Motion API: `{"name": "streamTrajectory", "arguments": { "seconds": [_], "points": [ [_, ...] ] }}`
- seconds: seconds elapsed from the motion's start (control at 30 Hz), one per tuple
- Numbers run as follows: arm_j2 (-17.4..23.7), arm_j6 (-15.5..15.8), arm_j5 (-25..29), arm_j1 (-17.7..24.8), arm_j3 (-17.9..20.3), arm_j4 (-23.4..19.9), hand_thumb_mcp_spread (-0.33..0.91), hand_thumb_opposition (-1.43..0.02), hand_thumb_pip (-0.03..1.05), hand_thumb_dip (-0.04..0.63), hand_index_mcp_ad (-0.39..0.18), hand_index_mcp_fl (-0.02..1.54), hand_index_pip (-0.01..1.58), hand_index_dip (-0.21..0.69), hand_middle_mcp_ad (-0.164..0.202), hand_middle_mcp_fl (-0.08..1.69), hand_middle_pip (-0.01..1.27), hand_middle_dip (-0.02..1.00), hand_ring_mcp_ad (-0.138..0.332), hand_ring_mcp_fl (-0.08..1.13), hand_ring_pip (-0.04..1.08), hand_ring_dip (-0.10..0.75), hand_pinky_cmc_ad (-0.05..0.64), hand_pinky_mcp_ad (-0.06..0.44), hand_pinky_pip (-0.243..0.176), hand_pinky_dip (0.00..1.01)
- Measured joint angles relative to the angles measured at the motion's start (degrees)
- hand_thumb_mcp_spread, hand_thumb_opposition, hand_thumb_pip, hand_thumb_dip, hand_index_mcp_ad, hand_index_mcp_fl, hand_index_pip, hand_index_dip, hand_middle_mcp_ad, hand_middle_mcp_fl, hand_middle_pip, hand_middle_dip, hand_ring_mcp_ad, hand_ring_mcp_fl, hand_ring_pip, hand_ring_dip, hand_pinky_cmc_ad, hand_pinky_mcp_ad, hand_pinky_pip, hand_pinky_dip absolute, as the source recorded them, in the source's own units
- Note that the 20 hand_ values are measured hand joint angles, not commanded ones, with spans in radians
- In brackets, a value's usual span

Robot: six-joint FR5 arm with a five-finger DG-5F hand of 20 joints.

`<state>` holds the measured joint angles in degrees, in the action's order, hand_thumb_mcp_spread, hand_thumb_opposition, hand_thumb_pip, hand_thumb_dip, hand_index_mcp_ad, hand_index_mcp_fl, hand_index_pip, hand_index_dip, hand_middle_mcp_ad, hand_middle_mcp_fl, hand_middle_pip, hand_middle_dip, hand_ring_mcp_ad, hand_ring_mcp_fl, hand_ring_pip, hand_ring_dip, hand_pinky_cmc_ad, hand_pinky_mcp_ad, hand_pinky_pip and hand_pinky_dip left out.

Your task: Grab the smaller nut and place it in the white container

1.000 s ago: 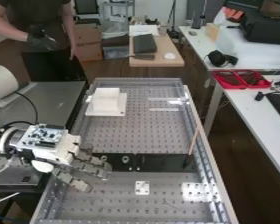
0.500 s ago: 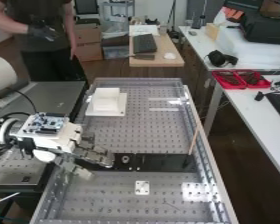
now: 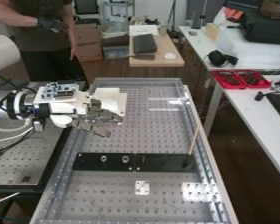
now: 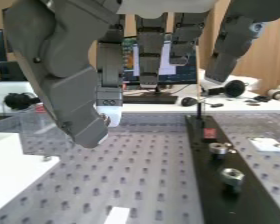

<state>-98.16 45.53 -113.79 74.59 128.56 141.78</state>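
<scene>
swung from the black bar [image 3: 160,163] to the far left, my hand [image 3: 104,115] is curled, seemingly pinching the smaller nut [image 4: 107,120], near the white container [image 3: 112,95]; i should keep that grip, centre over it, lower, then release.

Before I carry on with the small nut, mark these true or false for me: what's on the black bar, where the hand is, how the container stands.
1. The larger nut and the bearing stand on the black bar. True.
2. The hand is directly over the bar. False: it is away from the bar, by the white container.
3. The container stands on the black bar. False: it is on the perforated bench top, apart from the bar.
4. A thin stick rises from the bar. True.
5. The larger nut and the bearing touch each other. False: there is a gap between them.
</scene>
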Motion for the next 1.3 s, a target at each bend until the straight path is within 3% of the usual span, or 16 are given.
{"name": "streamTrajectory", "arguments": {
  "seconds": [0.37,0.67,0.97,1.3],
  "points": [
    [-0.08,-0.87,-4.81,8.30,-2.63,5.15,0.46,-0.89,0.66,0.269,-0.154,0.25,1.53,0.134,0.063,0.25,0.12,0.24,0.103,0.02,0.09,0.124,0.353,0.276,0.003,0.33],
    [-1.73,-2.49,-6.00,13.75,-5.05,6.06,0.46,-0.89,0.66,0.269,-0.154,0.26,1.53,0.134,0.059,0.25,0.12,0.24,0.103,0.02,0.09,0.124,0.349,0.276,0.003,0.33],
    [-4.30,-3.55,-7.29,17.10,-6.56,5.52,0.46,-0.89,0.66,0.269,-0.152,0.26,1.53,0.134,0.061,0.27,0.12,0.24,0.101,0.03,0.09,0.124,0.347,0.276,0.003,0.33],
    [-5.68,-4.13,-7.65,18.09,-7.11,4.89,0.46,-0.90,0.66,0.269,-0.152,0.26,1.53,0.134,0.063,0.27,0.12,0.24,0.101,0.03,0.09,0.126,0.346,0.276,0.003,0.32]
  ]
}}
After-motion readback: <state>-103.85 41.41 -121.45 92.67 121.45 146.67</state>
